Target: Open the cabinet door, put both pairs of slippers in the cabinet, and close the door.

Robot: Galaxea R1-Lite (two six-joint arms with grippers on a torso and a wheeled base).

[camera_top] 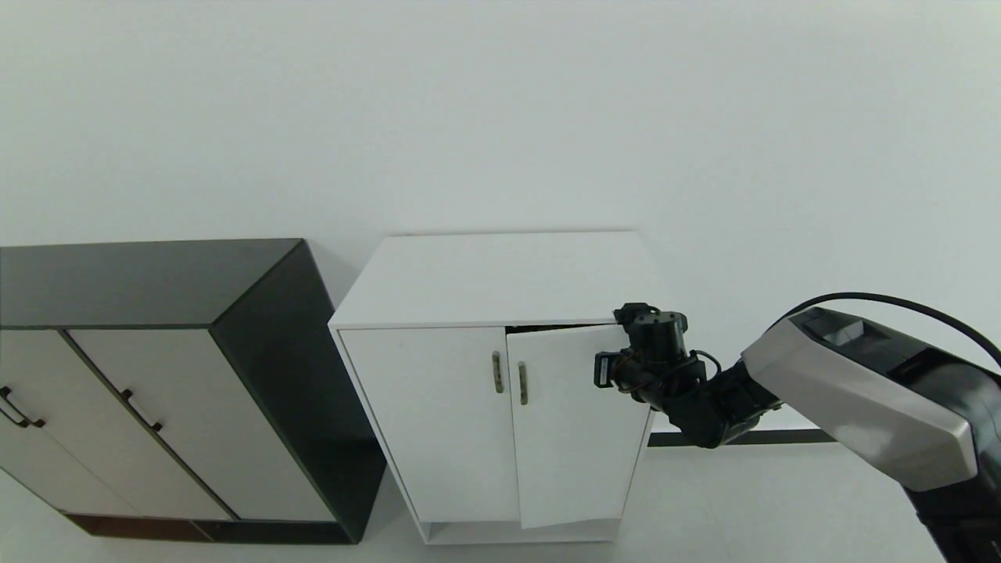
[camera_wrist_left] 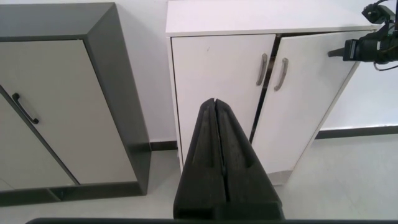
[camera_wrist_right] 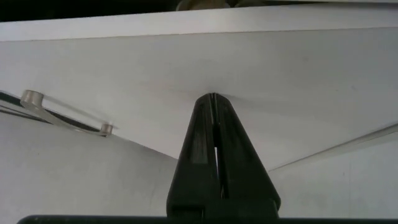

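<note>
**Head view.** You have the white cabinet (camera_top: pixel 485 277) standing on the floor (camera_top: pixel 743 508) against the wall. A dark cabinet (camera_top: pixel 156 281) stands just beside it on the left. The left door (camera_top: pixel 426 422) sits flush and shut. The right door (camera_top: pixel 575 438) stands slightly ajar, with its handle edge swung outward and a dark gap showing along its top. The two handles (camera_top: pixel 522 383) stand upright where the doors meet. Your right claw (camera_top: pixel 606 369) is at the upper part of the right door, near the hinge side and apart from the handles.

**Left wrist view.** Your left claw (camera_wrist_left: pixel 214 102) has its fingers pressed together with nothing between them. It points at the cabinet front from well apart. The right door shows ajar here too, with the right claw (camera_wrist_left: pixel 339 51) at its upper outer corner.

**Right wrist view.** Your right claw (camera_wrist_right: pixel 212 98) has its fingers together with only a thin slit between them, and it grips nothing. The tips are at the white face of the right door (camera_wrist_right: pixel 298 87), just under its top edge. You cannot tell from this view whether they touch the panel. One of the handles (camera_wrist_right: pixel 62 115) lies across the face off to one side.
</note>
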